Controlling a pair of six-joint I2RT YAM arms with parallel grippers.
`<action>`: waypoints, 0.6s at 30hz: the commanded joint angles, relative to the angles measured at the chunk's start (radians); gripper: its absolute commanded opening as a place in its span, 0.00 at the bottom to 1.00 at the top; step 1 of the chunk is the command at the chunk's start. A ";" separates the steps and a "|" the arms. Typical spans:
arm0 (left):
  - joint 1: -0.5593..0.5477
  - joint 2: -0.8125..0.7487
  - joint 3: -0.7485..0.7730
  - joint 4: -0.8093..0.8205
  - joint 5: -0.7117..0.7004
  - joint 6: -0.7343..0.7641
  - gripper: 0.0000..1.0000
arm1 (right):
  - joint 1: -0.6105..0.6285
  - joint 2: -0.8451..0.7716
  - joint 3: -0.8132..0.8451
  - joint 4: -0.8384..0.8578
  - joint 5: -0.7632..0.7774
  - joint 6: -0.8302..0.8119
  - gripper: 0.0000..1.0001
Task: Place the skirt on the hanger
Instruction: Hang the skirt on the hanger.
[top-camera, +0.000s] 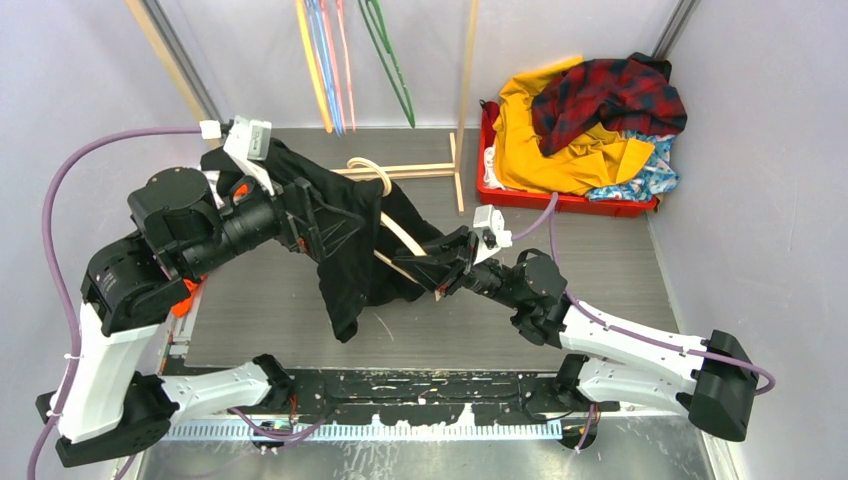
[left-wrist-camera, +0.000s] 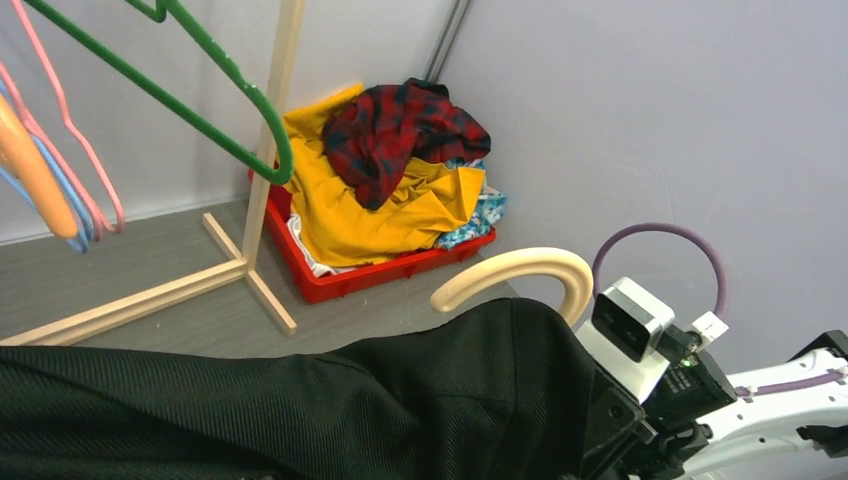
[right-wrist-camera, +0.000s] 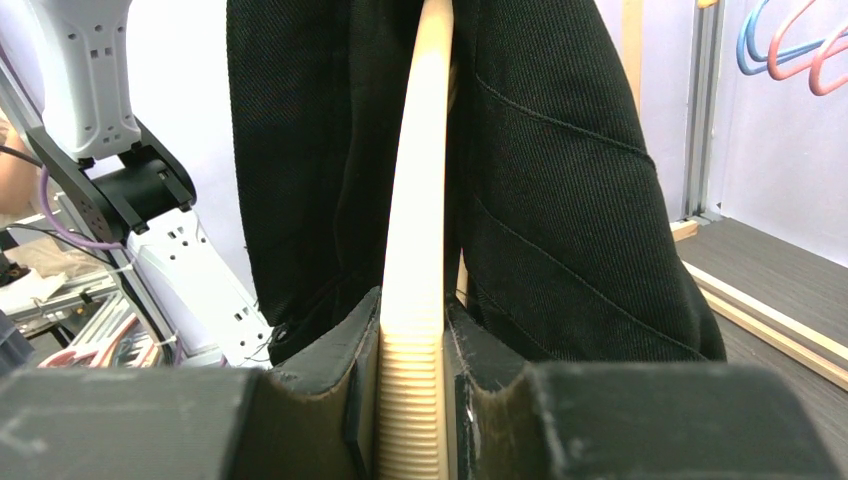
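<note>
Black garment (top-camera: 345, 270), cream hanger (right-wrist-camera: 418, 200), red bin (top-camera: 570, 203), yellow cloth (top-camera: 530, 140), red-black plaid cloth (top-camera: 610, 100)

Standing here, I can read no writing at all: no label, brand name, number or sign shows legibly on anything in any view.

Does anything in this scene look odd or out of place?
No. The cream plastic hanger in the right gripper carries a black woven garment, while blue flowered fabric lies in the red plastic bin under a yellow garment.
</note>
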 joint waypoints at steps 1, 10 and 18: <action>-0.005 -0.019 0.031 0.026 0.087 -0.025 0.99 | 0.003 -0.016 0.051 0.117 0.010 -0.004 0.01; -0.005 -0.066 0.021 -0.028 0.212 0.139 0.99 | 0.002 -0.068 0.056 0.034 0.001 -0.011 0.02; -0.005 -0.081 0.002 -0.025 0.257 0.162 0.99 | 0.003 -0.116 0.033 -0.011 0.012 -0.024 0.02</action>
